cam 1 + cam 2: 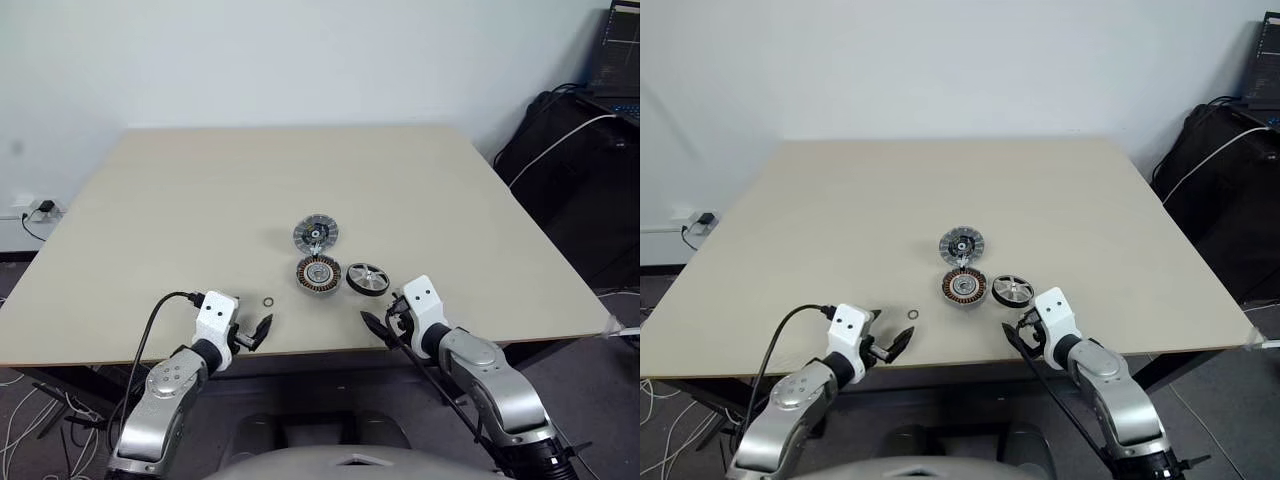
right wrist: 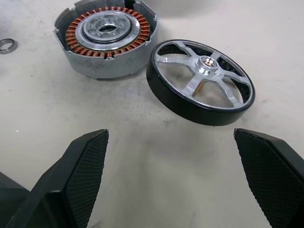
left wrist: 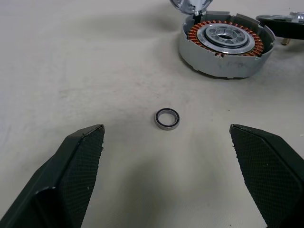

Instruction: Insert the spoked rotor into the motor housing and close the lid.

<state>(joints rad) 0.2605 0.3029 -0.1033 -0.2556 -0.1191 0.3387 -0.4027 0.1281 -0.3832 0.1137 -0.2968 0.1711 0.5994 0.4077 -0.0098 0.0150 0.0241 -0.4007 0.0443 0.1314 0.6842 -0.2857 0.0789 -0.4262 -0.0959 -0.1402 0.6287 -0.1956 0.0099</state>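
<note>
**Both end effectors spread, parts loose on the desk**

Left end effector [image 1: 262,328] hangs over the near edge of the desk [image 1: 200,200] with its fingers spread wide, a tiny ring [image 3: 167,118] lying on the desk just ahead of them. Right end effector [image 1: 374,322] is likewise spread and holds nothing, facing the spoked rotor [image 2: 200,80]. That rotor sits just beside the motor housing [image 1: 318,273], on its right. Beyond the housing lies the lid [image 1: 315,234], ribbed face up.
</note>
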